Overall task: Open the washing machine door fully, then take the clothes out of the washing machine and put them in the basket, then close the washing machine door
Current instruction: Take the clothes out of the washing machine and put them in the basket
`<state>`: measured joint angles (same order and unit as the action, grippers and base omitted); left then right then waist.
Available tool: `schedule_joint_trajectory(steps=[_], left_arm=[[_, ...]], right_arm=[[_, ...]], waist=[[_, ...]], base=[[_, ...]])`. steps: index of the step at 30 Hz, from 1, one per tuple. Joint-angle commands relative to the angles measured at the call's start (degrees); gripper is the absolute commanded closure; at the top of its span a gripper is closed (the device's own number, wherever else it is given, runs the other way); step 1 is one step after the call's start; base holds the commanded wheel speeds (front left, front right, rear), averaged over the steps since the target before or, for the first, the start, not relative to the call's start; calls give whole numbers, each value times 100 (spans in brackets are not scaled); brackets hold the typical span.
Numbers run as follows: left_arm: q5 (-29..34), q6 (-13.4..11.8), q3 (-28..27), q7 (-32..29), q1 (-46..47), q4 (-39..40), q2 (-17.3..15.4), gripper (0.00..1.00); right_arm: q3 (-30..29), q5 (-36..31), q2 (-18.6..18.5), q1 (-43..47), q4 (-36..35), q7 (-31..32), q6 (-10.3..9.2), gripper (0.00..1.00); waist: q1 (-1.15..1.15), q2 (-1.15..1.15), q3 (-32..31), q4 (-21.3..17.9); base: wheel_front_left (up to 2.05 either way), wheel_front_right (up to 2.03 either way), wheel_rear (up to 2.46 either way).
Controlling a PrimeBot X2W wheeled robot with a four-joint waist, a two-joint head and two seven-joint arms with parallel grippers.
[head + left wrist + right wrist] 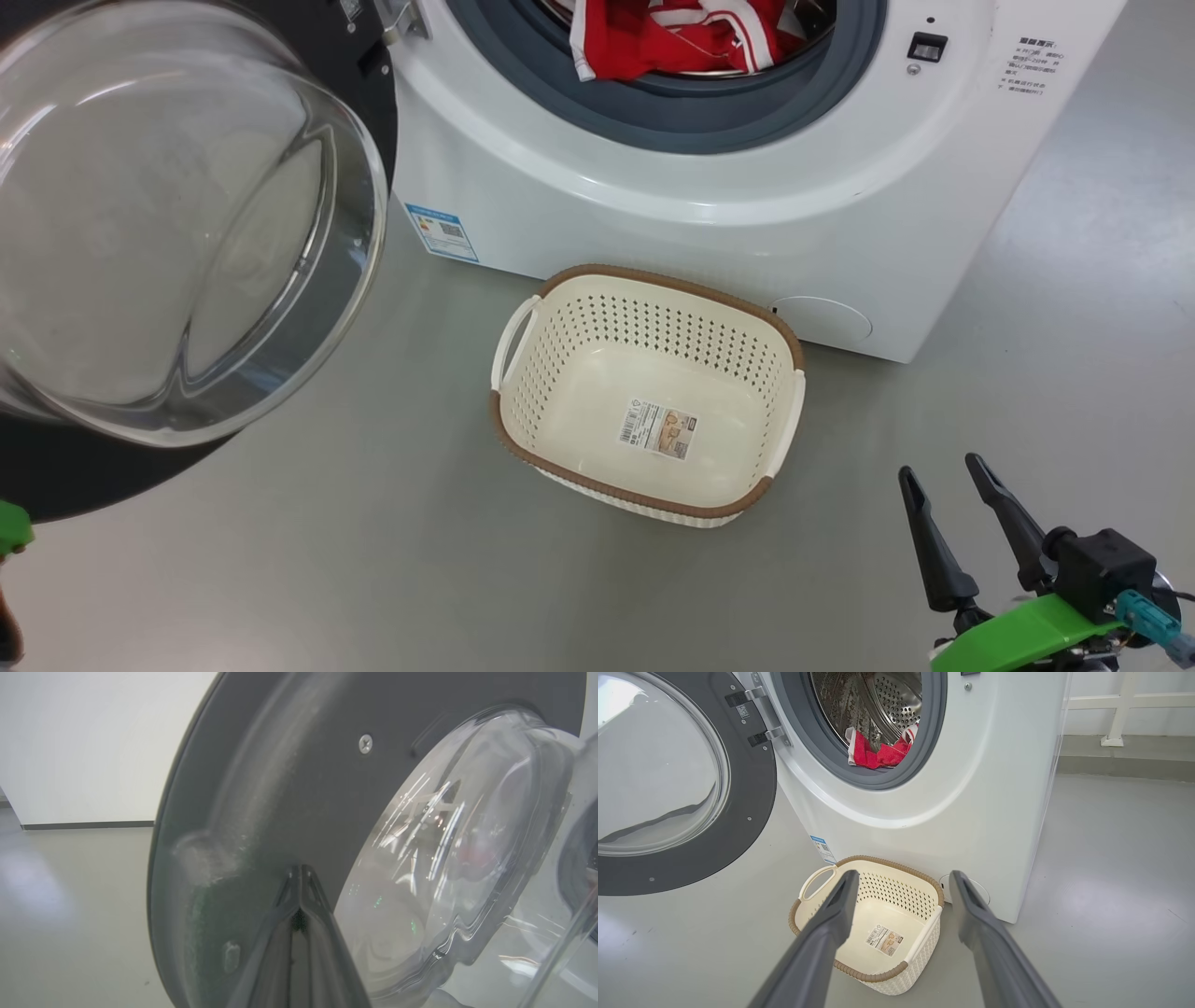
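Your left fingers [286,938] are pressed tight together with nothing between them. Their tips point at the dark inner side of the washing machine door [289,779], very close to it, but you cannot tell if they touch. Your right fingers [831,933] stand wide apart and hold nothing, low on your right above the floor [373,560]. You can see the door swung out to your left. Red and white clothes [672,42] lie in the drum [896,700] of the washing machine [653,205], near its front edge. On the floor just in front of the machine sits the basket [653,317], with a paper label [658,430] on its bottom
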<state>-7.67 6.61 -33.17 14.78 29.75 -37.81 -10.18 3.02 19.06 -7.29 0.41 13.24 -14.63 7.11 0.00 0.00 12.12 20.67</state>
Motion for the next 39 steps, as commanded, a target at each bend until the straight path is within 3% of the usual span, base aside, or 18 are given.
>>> schedule_joint_trajectory(steps=[1,10,20,24,27,29,30,31,39], left_arm=[[68,26,-177,22,141,88,-400,100],[147,73,-179,22,98,7,-385,100],[32,86,232,22,-539,439,-199,100],[-142,87,554,22,-902,773,-83,72],[-239,87,763,22,-1157,1062,10,62],[-318,87,943,22,-1337,1262,64,49],[-362,87,1007,22,-1427,1358,94,30],[-453,87,1181,22,-1617,1569,157,0],[-668,87,1802,22,-2193,2132,262,0]], right_arm=[[168,-60,-90,-231,-131,-37,37,0],[156,-55,-57,-225,-102,-37,37,0],[148,-19,28,-134,-96,-37,37,0],[112,-11,57,-86,-113,-37,37,0],[82,-3,72,-50,-127,-37,37,0],[70,0,87,-29,-132,-37,37,0],[64,0,94,-17,-136,-37,37,0],[52,0,109,6,-141,-37,37,0],[-52,5,163,66,-192,-37,37,0]], waist=[[0,0,-5,-5],[0,0,-166,-15],[0,0,-459,-101],[0,0,-540,-147],[0,0,-600,-186],[0,0,-647,-228],[0,0,-665,-249],[0,0,-706,-304],[0,0,-800,-531]], base=[[0,0,0],[0,0,0],[0,0,0],[0,0,0],[0,0,0],[0,0,0],[0,0,0],[0,0,0],[0,0,0]])
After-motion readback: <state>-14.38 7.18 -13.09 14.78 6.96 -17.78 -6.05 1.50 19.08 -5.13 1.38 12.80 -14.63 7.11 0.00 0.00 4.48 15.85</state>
